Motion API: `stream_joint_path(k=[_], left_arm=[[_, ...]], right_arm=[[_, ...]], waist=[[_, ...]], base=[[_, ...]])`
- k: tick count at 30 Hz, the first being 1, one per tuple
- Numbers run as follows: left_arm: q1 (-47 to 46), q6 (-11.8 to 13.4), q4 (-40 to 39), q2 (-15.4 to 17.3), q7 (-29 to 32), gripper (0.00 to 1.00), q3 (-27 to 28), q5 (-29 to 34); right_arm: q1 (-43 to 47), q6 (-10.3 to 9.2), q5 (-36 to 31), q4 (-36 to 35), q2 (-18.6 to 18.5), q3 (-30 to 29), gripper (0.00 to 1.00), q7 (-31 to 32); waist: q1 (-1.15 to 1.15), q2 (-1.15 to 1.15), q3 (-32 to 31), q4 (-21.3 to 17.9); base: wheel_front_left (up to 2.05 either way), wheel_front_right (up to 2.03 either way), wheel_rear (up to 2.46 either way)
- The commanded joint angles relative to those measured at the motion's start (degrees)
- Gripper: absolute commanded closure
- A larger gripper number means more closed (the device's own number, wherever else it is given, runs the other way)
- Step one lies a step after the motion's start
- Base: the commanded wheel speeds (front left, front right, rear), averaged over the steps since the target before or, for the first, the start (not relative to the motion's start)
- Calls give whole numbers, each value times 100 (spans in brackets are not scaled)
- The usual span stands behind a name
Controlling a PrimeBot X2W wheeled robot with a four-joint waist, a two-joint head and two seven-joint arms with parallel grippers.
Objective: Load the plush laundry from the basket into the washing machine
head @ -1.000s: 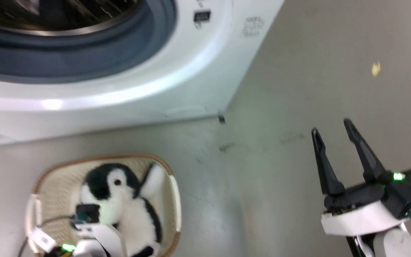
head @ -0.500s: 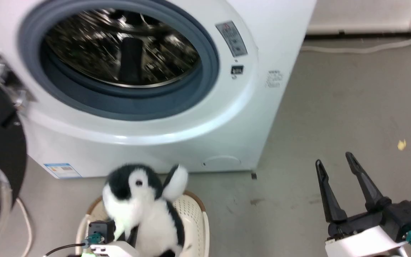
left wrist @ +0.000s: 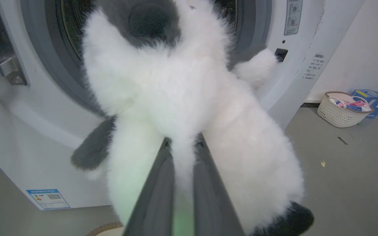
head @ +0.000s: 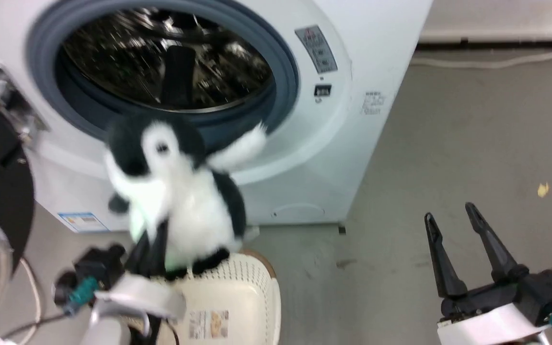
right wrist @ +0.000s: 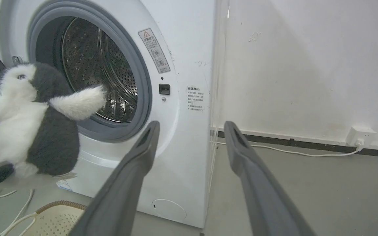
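A grey concrete floor (head: 448, 143) stretches to a white wall (right wrist: 307, 65), scuffed in places, with a black baseboard (right wrist: 307, 143) along its foot. A white cable (head: 487, 63) lies on the floor beside the baseboard and leads to a white socket block (right wrist: 361, 133) low on the wall. A small yellow scrap (head: 543, 190) lies on the open floor, well apart from a dark smudge (head: 344, 263). By the wall stands a small pale hamper (left wrist: 340, 114) holding pink and blue items, with a blue box (left wrist: 374, 98) just behind it. A loose white cord (head: 34, 287) curls on the floor.
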Motion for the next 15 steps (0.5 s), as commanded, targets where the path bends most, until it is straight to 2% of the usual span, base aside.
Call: stream_joint_path(k=[1,7,8,10,11,12,14,15], left_arm=[[-208,20,-136,-5,-37,100,60,49],[-1124,68,-328,255,29,100,267,99],[-1569,85,-312,399,174,100,363,81],[-1810,89,-292,490,266,100,403,87],[-2309,101,-269,670,466,100,467,111],[-2309,101,-269,670,466,100,467,111],[-3095,96,-131,940,795,100,536,129],[-3095,96,-131,940,795,100,536,129]], right_arm=[[-111,-5,53,-39,5,-22,0,-26],[-370,-5,211,-108,5,-21,0,-26],[-476,-5,256,-123,5,0,0,-26],[-529,-5,286,-135,5,10,0,-26],[-637,-5,362,-148,5,34,0,-26],[-637,-5,362,-148,5,34,0,-26],[-792,-5,468,-155,5,62,0,-26],[-792,-5,468,-155,5,62,0,-26]], waist=[[0,0,276,-146],[0,0,1029,-517],[0,0,1286,-647],[0,0,1425,-712],[0,0,1699,-853],[0,0,1699,-853],[0,0,2050,-1028],[0,0,2050,-1028]], base=[[0,0,0],[0,0,0],[0,0,0],[0,0,0],[0,0,0],[0,0,0],[0,0,0],[0,0,0]])
